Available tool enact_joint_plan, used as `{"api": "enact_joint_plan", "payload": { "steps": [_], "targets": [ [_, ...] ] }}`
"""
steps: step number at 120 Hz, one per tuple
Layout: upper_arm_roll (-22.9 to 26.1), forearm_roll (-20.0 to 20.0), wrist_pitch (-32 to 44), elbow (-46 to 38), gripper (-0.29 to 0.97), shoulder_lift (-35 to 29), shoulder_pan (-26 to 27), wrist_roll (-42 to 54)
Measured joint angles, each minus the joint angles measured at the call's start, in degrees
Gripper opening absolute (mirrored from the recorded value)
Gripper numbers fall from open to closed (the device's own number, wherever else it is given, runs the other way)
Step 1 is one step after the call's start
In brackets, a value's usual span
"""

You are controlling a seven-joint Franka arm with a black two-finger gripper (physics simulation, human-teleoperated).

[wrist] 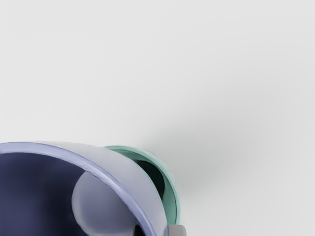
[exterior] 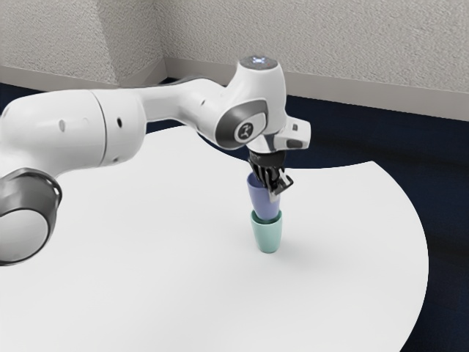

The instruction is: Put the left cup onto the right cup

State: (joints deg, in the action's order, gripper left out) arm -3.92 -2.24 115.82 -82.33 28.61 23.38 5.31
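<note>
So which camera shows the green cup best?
The exterior view: the green cup stands on the table, side fully visible, the blue cup in its mouth. The wrist view catches an arc of its rim behind the blue cup.

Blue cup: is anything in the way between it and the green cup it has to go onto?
Nothing visible. The blue cup, held at its rim by the tool, has its base down in the mouth of the green cup.
</note>
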Motion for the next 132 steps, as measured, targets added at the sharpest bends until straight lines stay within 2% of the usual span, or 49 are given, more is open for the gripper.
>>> {"api": "enact_joint_plan", "payload": {
  "steps": [51, 57, 77, 90, 108, 132],
  "targets": [
    [0.5, 0.0, 0.0, -0.5, -0.09, 0.8, 0.0, -0.1],
    [0.5, 0.1, 0.0, -0.5, -0.04, 0.9, 0.0, 0.0],
    [0.5, 0.4, 0.0, -0.5, 0.3, 1.3, 0.0, 0.2],
    [0.5, 0.5, 0.0, -0.5, 0.45, 1.3, 0.0, 0.3],
    [0.5, 0.5, -0.1, -0.4, 0.57, 1.1, 0.0, 0.5],
    [0.5, 0.5, -0.5, -0.3, 0.64, -0.1, 0.0, 0.6]
  ]
}}
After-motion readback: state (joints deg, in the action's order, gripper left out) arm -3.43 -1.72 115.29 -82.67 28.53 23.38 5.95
